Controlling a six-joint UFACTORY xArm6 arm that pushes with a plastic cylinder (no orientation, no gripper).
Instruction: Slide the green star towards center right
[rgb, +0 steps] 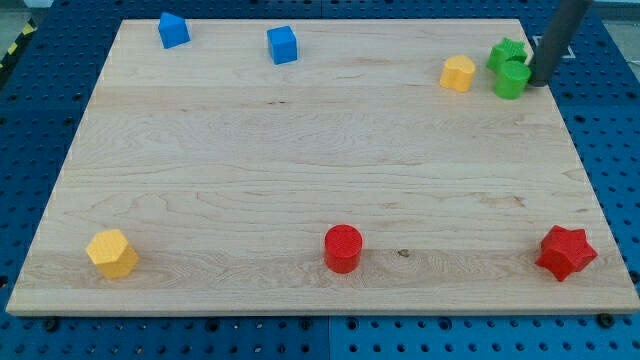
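The green star (506, 52) lies near the board's top right corner. A green cylinder (512, 80) sits right below it and touches it. My tip (539, 82) is just to the right of the green cylinder, at the star's lower right, close to both. The dark rod rises from it towards the view's top right.
A yellow block (458, 73) lies left of the green pair. Two blue blocks (173, 30) (282, 44) sit at the top left. A yellow block (112, 252), a red cylinder (343, 248) and a red star (566, 252) line the bottom. The board's right edge (580, 150) is near my tip.
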